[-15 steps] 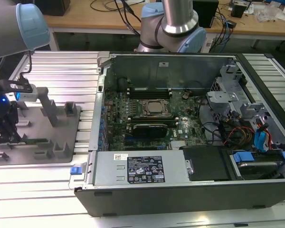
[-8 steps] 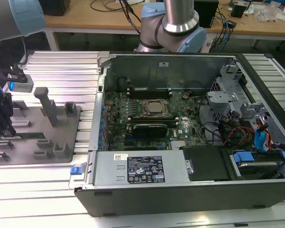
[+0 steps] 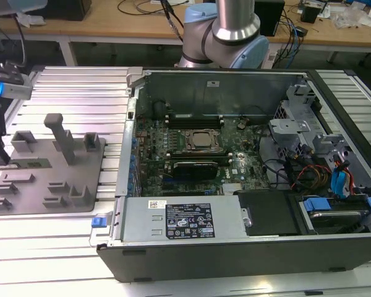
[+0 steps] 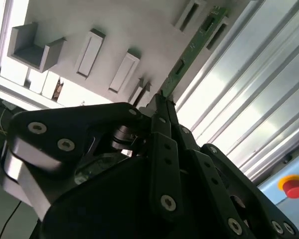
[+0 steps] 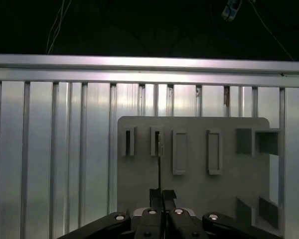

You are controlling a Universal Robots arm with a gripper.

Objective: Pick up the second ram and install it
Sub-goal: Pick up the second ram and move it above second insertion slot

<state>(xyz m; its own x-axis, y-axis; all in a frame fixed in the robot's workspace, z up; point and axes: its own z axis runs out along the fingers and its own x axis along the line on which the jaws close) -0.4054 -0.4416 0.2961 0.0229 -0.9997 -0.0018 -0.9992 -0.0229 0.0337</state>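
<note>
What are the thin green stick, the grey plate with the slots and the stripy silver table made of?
The second ram, pinched in the gripper, looks like green circuit board: flat, matte, with small dark chips. The grey plate seems to be matte plastic: dull, even grey, with blocky slots. The table looks like bare metal, probably aluminium: shiny ribbed silver strips catching the light.

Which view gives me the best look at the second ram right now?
The second wrist view: the second ram shows its green face along its length, with its near end pinched in the claw. In the first wrist view the second ram is edge-on, a thin line. In the exterior view it is a dark sliver on the grey fixture.
</note>
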